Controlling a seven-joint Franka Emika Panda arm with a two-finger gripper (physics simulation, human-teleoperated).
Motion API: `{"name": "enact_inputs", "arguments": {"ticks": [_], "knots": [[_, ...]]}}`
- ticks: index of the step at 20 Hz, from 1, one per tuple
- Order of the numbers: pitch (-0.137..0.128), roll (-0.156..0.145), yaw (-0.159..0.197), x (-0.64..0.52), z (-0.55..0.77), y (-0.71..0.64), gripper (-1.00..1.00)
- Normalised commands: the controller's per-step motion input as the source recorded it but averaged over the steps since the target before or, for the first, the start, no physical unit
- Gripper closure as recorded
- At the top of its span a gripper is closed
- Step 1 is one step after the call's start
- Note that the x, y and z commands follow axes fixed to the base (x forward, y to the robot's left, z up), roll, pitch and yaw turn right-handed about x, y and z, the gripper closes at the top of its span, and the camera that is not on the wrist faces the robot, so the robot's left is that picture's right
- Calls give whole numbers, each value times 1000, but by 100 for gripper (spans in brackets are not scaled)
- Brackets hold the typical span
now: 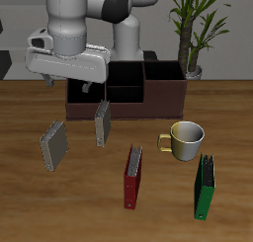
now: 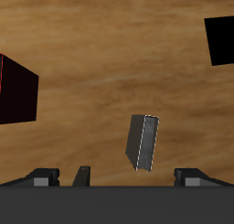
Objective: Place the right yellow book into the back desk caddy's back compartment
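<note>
The right yellow book (image 1: pixel 52 144), a small grey-tan hardback, stands tilted on the table toward the front; the wrist view shows this book (image 2: pixel 142 142) just ahead of the fingers. Its twin (image 1: pixel 102 122) stands close before the back desk caddy (image 1: pixel 163 91), a long dark maroon box. The back compartment (image 1: pixel 126 76) is the black-lined middle section. My gripper (image 1: pixel 67 86) (image 2: pixel 117 180) hangs open above the table, in front of one end of the caddy, farther back than the right yellow book and holding nothing.
A pale mug (image 1: pixel 186 137) sits before the caddy's other end. A red book (image 1: pixel 132 177) and a green book (image 1: pixel 205 187) stand near the table's front edge. A potted plant (image 1: pixel 193 34) stands behind the caddy. The wrist view shows a separate black block (image 2: pixel 219 40).
</note>
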Motion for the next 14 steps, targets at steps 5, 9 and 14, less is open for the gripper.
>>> {"name": "enact_inputs", "arguments": {"ticks": [5,9,14], "knots": [[9,0,-24,91,-388,-92,-100],[-4,-15,-38,-3,-208,-98,-100],[2,-8,-16,3,-181,-157,-100]]}}
